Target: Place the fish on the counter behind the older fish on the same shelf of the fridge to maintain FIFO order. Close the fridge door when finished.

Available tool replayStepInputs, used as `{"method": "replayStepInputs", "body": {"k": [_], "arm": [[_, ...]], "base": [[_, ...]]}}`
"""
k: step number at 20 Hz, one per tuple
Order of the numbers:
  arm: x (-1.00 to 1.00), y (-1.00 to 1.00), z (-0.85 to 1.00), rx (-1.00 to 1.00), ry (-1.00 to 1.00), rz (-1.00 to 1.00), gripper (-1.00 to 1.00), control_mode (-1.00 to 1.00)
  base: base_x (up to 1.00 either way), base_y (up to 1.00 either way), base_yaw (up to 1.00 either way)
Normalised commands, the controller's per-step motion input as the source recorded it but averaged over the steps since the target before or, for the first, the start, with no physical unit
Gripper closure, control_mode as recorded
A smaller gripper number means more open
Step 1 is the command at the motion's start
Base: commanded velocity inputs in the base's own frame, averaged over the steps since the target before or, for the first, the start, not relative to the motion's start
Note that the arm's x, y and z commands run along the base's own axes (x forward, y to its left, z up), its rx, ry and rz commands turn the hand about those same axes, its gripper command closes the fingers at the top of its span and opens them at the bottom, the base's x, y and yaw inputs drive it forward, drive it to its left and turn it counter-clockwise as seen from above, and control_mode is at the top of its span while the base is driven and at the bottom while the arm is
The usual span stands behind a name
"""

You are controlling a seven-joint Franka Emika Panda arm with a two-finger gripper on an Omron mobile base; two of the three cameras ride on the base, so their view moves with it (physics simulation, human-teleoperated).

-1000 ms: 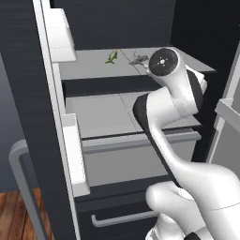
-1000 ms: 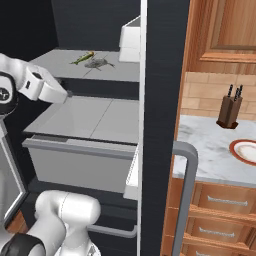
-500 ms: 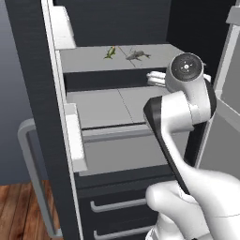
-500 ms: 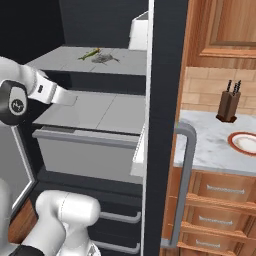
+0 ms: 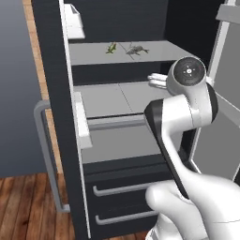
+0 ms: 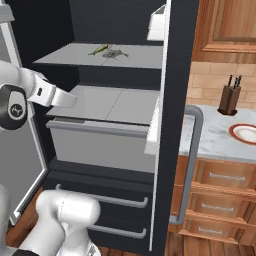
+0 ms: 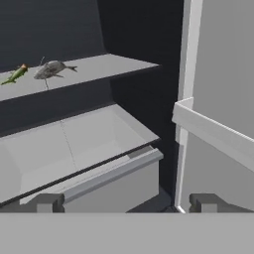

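Soft, even light is seen everywhere, with no glare. The back of the fridge (image 5: 140, 18) is kept dark. Edges look a bit blocky, and no bending is seen.

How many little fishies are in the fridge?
2. The greenish-yellow fish and the grey fish lie side by side on the upper shelf. Others could be hidden.

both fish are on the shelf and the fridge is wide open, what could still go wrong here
1. The greenish-yellow fish and the grey fish lie side by side on the upper shelf rather than clearly one behind the other, so FIFO order may not hold.
2. The arm sits between the open doors; swinging the left door shut could trap it.
3. The open gripper points at the lower shelf and drawer and could snag them when pushing.
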Motion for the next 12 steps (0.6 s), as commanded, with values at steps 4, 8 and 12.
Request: {"method": "replayStepInputs", "body": {"k": [4,8,12], "arm": [[0.00,0.00,0.00,0.00,0.00,0.00,-1.00,1.00],[0.00,0.00,0.00,0.00,0.00,0.00,-1.00,1.00],[0.00,0.00,0.00,0.00,0.00,0.00,-1.00,1.00]], "base": [[-0.26,0.20,0.00],[-0.29,0.01,0.00],[-0.42,0.00,0.00]]}}
